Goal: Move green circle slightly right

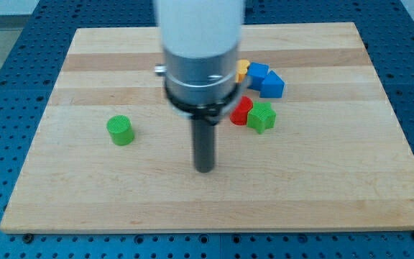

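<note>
The green circle [121, 130], a short green cylinder, stands alone on the wooden board [322, 194] at the view's left. My tip [205, 169] rests on the board well to the right of the green circle and a little lower in the view, apart from it. The rod hangs from the arm's grey and white body, which hides part of the board's upper middle.
A cluster of blocks sits right of the arm: a green star-like block [261, 117], a red block [241, 111] touching it, two blue blocks [272, 85] [256, 73], and a yellow block [242, 68] partly hidden behind the arm.
</note>
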Robot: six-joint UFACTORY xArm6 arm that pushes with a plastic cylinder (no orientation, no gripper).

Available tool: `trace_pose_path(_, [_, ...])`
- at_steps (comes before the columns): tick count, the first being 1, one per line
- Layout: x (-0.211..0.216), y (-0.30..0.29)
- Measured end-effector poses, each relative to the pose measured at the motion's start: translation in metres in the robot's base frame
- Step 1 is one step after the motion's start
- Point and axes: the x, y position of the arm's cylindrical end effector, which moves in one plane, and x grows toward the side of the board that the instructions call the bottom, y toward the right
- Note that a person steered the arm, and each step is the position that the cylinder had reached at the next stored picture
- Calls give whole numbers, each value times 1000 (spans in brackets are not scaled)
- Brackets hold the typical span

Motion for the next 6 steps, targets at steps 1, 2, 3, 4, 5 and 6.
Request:
trace_pose_path(1, [6,-65])
trace_pose_path(2, [6,-127])
trace_pose_path(3, [0,-180])
trace_pose_path(4, [-35,-208])
trace_pose_path(5, [-69,-207])
trace_pose_path(6, [-75,-185])
